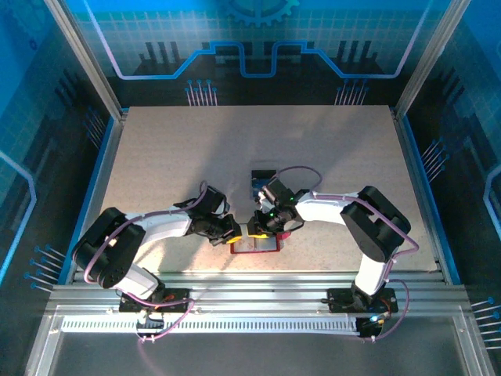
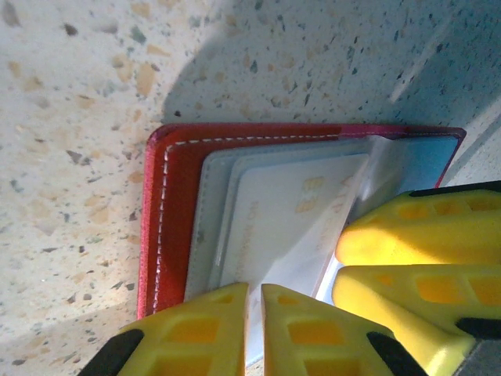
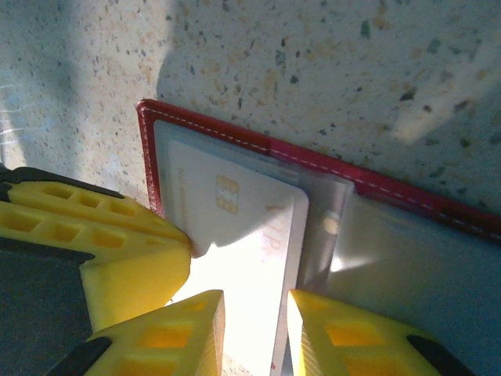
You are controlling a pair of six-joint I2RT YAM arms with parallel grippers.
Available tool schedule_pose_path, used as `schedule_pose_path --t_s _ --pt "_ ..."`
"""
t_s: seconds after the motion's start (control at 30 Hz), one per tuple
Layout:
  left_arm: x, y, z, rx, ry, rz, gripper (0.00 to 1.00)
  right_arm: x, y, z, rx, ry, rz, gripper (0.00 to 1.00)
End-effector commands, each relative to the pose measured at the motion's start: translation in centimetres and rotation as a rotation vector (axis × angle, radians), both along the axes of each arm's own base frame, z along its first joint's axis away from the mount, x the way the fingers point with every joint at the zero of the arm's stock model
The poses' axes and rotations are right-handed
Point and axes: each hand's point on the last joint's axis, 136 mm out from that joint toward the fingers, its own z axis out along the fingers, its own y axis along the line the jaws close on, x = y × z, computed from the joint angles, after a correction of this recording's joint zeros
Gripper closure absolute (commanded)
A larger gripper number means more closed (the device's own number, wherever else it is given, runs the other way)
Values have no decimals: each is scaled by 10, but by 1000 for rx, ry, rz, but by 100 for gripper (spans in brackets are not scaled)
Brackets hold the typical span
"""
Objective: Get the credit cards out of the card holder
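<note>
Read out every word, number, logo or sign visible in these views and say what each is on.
Only "VIP" can be read.
Pale card in the card holder: a gold chip and faint printed or embossed marks beside it, too blurred to read except "VIP".
Back wall panel: gear and circuit-line graphics, no words or numbers.

card holder (image 2: 168, 211): just 1
pale card (image 2: 274, 211) inside: 1
loose on your table (image 1: 156, 157): 2, black card (image 1: 264, 175) + blue card (image 1: 255, 186)
claws: 2, left claw (image 2: 254, 329), right claw (image 3: 255, 329)
</note>
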Motion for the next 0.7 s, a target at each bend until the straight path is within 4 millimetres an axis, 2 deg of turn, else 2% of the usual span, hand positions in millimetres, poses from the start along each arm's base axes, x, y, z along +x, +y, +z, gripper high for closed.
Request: schedule_pose_path --t_s 0.0,0.2,0.37,0.5,0.67 --pt "-3 6 -3 15 6 10 87 -4 -3 -1 -50 -10 29 72" --pt "-1 6 3 11 -7 12 85 -4 -2 10 -42 -29 30 72" --pt "3 7 12 21 -37 11 86 -3 9 21 28 -27 28 72" --pt "5 5 11 24 -32 3 87 -6 17 17 69 4 26 72" --pt "3 5 5 29 -17 -3 89 -9 16 9 66 21 21 73"
